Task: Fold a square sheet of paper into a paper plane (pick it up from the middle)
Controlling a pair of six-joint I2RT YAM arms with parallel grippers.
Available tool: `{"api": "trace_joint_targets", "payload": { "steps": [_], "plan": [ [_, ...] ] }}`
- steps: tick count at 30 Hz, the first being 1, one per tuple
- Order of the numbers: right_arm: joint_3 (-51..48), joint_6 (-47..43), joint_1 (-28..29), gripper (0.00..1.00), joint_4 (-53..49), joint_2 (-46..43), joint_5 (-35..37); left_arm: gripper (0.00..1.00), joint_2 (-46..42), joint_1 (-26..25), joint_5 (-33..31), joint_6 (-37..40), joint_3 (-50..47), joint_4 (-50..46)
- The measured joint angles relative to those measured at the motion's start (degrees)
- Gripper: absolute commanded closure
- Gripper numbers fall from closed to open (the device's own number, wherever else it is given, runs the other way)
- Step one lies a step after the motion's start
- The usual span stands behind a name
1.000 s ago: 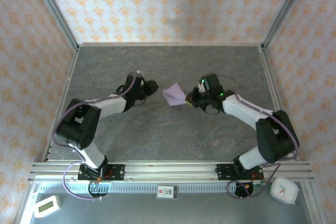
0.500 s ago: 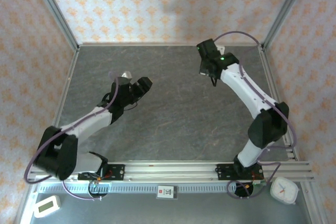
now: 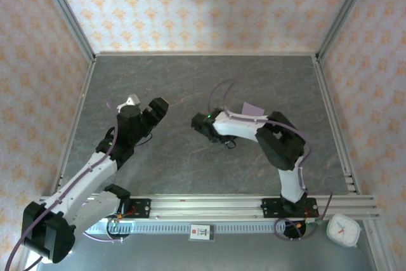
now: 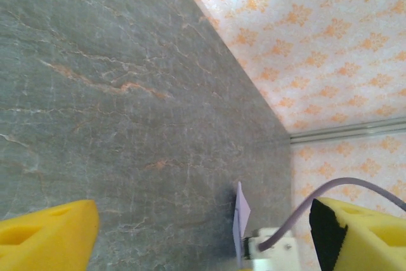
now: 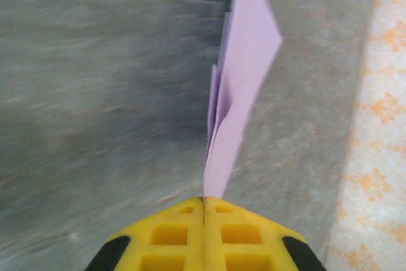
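the desk (image 3: 190,80) lies bare under both arms. your right arm (image 3: 244,124) is folded back across the middle, and the paper plane (image 5: 244,61) goes with it. it is not on the desk but held up in the right fingers (image 5: 177,226). those fingers are pressed together on its narrow tail end, and the creased lavender body runs straight out ahead of them, long axis in line with the fingers, sheet on edge. from above, a lavender corner (image 3: 254,108) shows just past the right forearm.

your left fingers (image 4: 51,233) are spread wide with nothing between them. the plane (image 4: 241,217) sits ahead of them and off toward the right-hand pad, well apart, seen edge-on.

the right arm is the nearer one, since it already has the plane. any handover or release turns on that forward-pointing axis.
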Motion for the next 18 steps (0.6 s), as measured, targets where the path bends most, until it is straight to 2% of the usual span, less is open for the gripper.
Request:
{"api": "trace_joint_targets", "payload": {
  "steps": [2,4,7,10,13,18],
  "plan": [
    [1.3,0.6,2.8,0.56,0.0,1.9,-2.4,0.09,-0.6,0.0,-0.3,0.0,0.2,-1.4],
    [3.8,0.9,4.7,0.43,0.5,3.5,-5.9,0.07,-0.3,0.0,-0.4,0.3,0.7,-3.2],
    [7.8,1.0,4.7,0.40,1.8,3.2,-11.5,0.03,1.1,0.0,-0.2,1.3,2.3,-5.2],
    [9.5,0.9,1.4,0.40,4.2,-1.1,-17.3,0.01,3.6,-0.2,0.8,2.4,4.3,-6.1],
    [7.7,0.9,-5.7,0.41,7.2,-9.7,-23.1,0.01,7.9,-2.7,1.2,3.7,6.8,-5.9],
    [-4.1,1.7,-22.8,0.41,14.8,-25.0,-33.4,0.01,21.2,-12.7,1.3,6.6,14.3,-4.3]
  ]
}}
